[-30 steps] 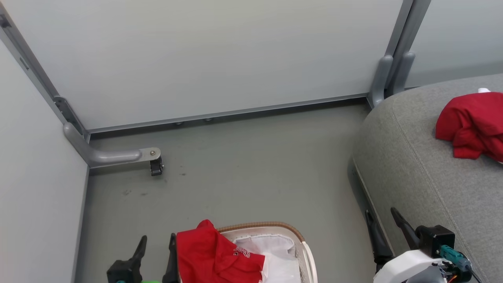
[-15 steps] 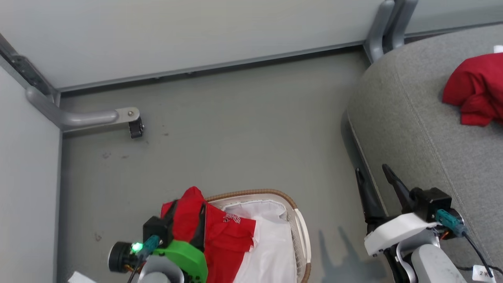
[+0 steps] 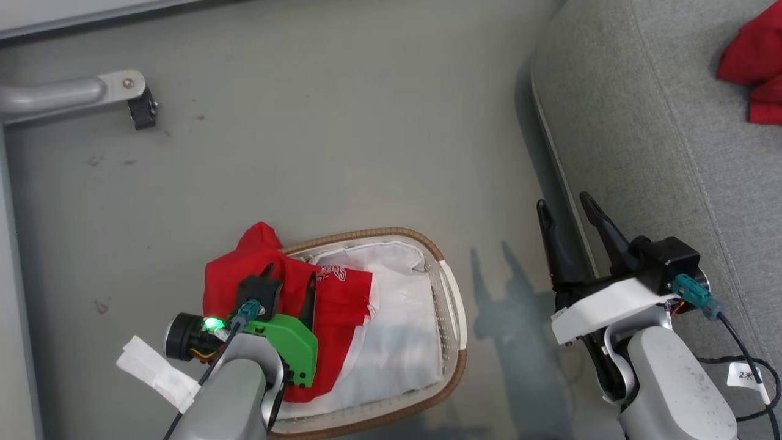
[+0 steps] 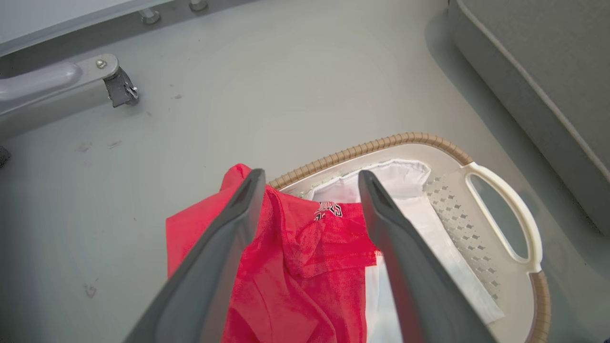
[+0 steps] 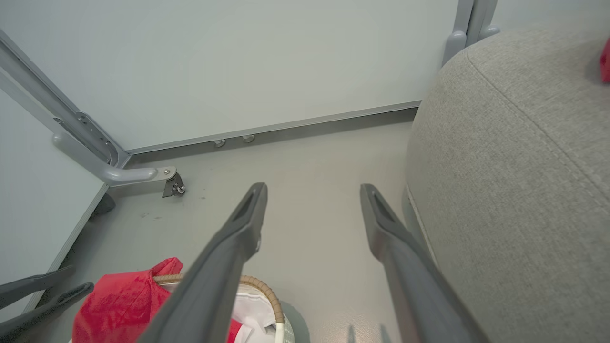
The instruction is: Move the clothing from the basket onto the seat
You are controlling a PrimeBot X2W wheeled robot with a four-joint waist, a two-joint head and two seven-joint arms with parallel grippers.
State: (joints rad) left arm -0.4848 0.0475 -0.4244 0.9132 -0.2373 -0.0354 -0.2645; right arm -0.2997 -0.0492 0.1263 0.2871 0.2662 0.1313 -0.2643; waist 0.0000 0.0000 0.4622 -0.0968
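A red garment [image 3: 263, 269] with small white lettering lies in the white basket [image 3: 455, 318] and hangs over its brown rim on the left. The white liner shows beside it. My left gripper [image 3: 290, 274] hovers open just over this garment, one finger on each side of a fold [image 4: 295, 267], holding nothing. My right gripper [image 3: 563, 201] stands open and empty over the floor, close to the front edge of the grey seat [image 3: 641, 122]. Another red garment [image 3: 751, 61] lies on the seat at the far right. The right wrist view has the seat [image 5: 514, 166] and the basket's garment [image 5: 124, 300].
A grey partition foot with a small black caster [image 3: 142, 110] sticks out over the floor at the upper left. Pale partition walls [image 5: 238, 71] close off the back and left. Bare grey floor [image 3: 366, 134] lies between basket, wall and seat. The basket has a handle opening [image 4: 500, 214].
The head camera has tilted down, so the whole picture has shifted. My left gripper has come from beside the basket's garment to over it. Both grippers stay open.
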